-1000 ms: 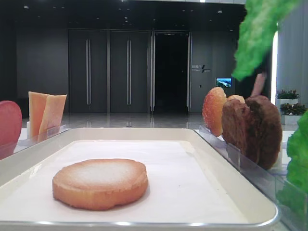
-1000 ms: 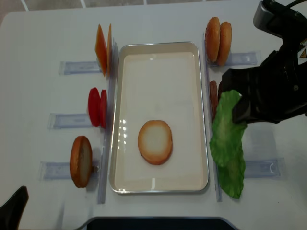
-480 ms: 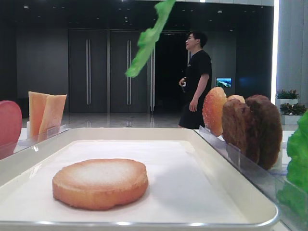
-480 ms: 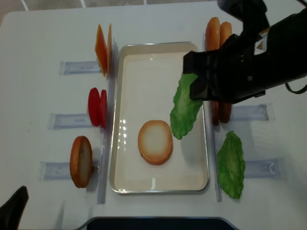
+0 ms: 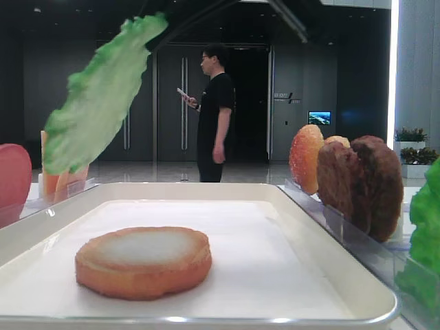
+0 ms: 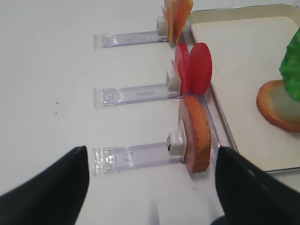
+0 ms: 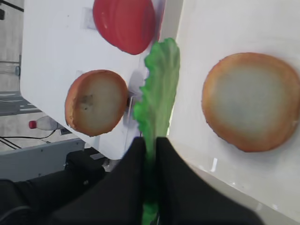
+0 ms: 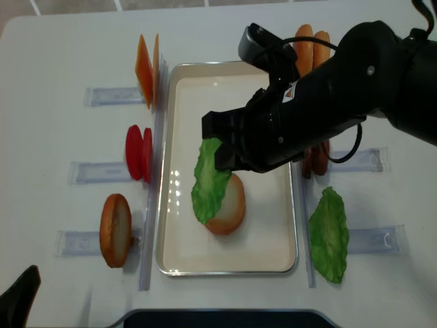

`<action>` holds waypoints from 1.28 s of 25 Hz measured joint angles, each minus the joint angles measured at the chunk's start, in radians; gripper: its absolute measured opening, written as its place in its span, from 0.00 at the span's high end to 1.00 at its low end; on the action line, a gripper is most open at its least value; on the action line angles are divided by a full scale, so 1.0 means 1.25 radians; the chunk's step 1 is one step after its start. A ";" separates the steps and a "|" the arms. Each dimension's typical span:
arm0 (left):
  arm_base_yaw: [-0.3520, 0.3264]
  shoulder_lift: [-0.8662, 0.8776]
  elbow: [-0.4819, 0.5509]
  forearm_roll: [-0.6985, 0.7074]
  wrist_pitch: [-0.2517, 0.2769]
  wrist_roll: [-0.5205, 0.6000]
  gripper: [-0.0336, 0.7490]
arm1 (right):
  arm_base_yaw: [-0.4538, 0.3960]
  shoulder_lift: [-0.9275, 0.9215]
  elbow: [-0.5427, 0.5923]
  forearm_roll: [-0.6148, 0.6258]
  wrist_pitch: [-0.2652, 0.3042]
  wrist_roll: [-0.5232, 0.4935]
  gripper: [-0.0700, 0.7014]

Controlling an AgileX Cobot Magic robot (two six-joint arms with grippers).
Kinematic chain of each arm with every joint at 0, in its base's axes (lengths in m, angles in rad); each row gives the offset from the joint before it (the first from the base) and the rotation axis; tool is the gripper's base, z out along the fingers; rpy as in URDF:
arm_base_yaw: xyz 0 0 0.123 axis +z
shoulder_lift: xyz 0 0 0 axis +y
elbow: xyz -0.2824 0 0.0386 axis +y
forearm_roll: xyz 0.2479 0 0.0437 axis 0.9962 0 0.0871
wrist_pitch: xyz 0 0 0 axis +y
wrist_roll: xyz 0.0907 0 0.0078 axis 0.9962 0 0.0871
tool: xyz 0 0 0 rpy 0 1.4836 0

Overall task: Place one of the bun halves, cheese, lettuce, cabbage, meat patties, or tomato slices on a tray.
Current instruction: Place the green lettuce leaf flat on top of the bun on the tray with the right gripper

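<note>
The right end effector (image 7: 149, 154) was clamped on the lettuce (image 8: 208, 179), which hung above the tray (image 8: 270, 256), over the flat bun half (image 8: 229, 205) lying there. The left end effector (image 6: 150, 187) was apart.

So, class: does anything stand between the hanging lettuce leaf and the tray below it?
Only the bun half does. The right gripper holds the lettuce leaf in the air over the tray; only open space lies beneath it, and the bun half already on the tray.
</note>
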 joint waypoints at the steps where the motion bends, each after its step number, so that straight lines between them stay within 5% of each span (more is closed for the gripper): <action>1: 0.000 0.000 0.000 0.000 0.000 0.000 0.14 | 0.001 0.012 0.000 0.030 -0.003 -0.026 0.84; 12: 0.000 0.000 0.000 0.000 0.000 0.000 0.14 | 0.001 0.110 0.000 0.237 -0.036 -0.202 0.84; 32: 0.000 0.000 0.000 0.000 0.000 -0.013 0.14 | -0.013 0.150 0.000 0.186 -0.051 -0.218 0.84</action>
